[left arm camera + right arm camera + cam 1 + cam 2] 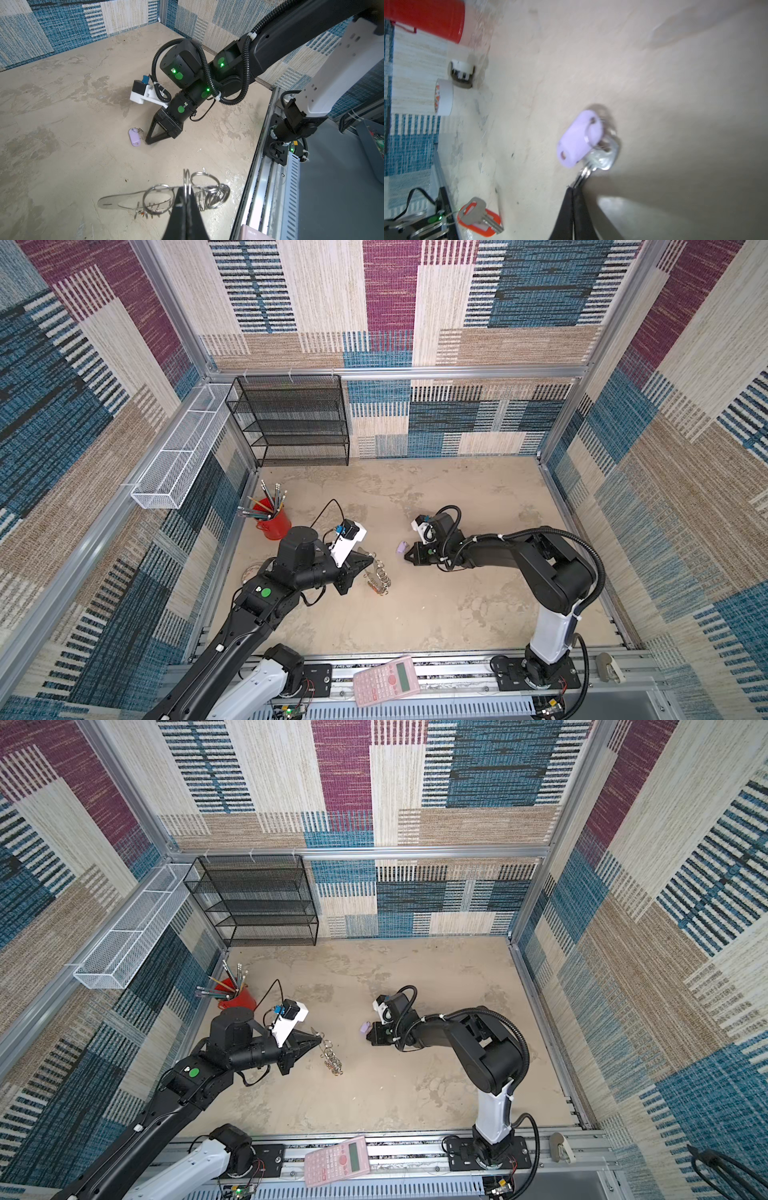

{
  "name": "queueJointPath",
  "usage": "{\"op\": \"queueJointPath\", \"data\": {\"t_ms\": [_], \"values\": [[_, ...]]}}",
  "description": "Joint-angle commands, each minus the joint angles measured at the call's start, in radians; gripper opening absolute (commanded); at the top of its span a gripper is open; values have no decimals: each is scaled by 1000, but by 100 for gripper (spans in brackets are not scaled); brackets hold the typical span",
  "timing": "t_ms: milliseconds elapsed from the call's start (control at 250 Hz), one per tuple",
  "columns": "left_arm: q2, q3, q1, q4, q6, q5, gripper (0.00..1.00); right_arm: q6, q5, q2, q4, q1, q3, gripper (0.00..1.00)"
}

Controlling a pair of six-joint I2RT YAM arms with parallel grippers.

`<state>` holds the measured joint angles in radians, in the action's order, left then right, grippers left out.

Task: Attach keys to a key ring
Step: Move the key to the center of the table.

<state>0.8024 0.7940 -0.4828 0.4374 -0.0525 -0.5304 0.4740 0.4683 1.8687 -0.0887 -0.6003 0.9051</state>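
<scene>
Left fingers (176,218) tight on key ring (128,200) (one loop (187,182)), right fingers (564,216) on lilac key (577,139).

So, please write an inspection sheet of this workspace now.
Surface: stained beige tabletop.
Job's things: grey band of silver split rings and lilac plastic-tagged key, apart; red plastic-tagged key near the band.
Clutter: red pencil cup, white tape roll, pink calculator on front rail.
End effectors: left end effector shut on a split ring; right end effector shut on the lilac key's metal.
Cables: black corrugated hose on right arm; thin black wire on left arm.
Surroundings: patchwork carpet walls, black mesh shelf, white wire basket.
</scene>
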Motion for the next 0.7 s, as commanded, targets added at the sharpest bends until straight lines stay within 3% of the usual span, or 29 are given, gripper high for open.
{"op": "queueJointPath", "data": {"t_ms": [0,136,268,452,696], "values": [[-7,-4,0,-36,16,-8,0,16,33,-30,5,3,-5,9],[-17,-8,1,-34,22,-4,0,5,-35,-105,5,14,21,27],[-18,-9,1,-35,18,0,0,10,-160,-100,128,30,126,33],[-20,-5,2,-29,17,4,0,6,-245,-29,203,25,205,34],[-22,-7,1,-32,15,3,0,-1,-234,42,214,13,247,34]]}}
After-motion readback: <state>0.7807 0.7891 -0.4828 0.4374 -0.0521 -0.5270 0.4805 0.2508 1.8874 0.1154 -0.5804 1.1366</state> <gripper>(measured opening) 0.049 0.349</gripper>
